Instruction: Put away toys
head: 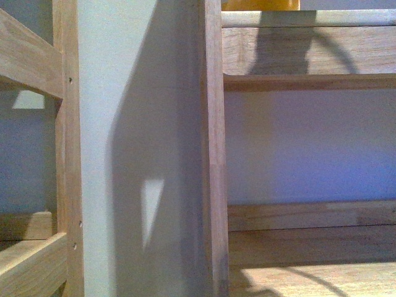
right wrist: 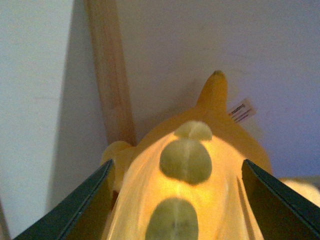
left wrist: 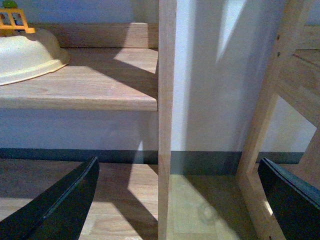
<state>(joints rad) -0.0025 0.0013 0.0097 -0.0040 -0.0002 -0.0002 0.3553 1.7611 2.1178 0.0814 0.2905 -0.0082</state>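
Note:
My right gripper (right wrist: 177,200) is shut on the yellow-orange plush toy (right wrist: 200,145). The toy fills the space between the dark fingers (right wrist: 82,200). It has green oval spots down its back, a pointed tip and a white tag. It is held up against a pale wall, next to a wooden post (right wrist: 112,80). In the front view only a yellow-orange strip (head: 260,4) shows at the top edge, above the upper shelf rail. My left gripper (left wrist: 177,200) is open and empty, low before a wooden upright (left wrist: 166,120), its dark fingers (left wrist: 65,200) wide apart.
A wooden shelf unit (head: 213,148) stands close ahead, with a lower shelf board (head: 309,253) and an upper rail (head: 309,49). A second wooden frame (head: 65,148) is at the left. In the left wrist view a cream bowl-shaped thing (left wrist: 27,55) with a yellow toy on top of it sits on a shelf.

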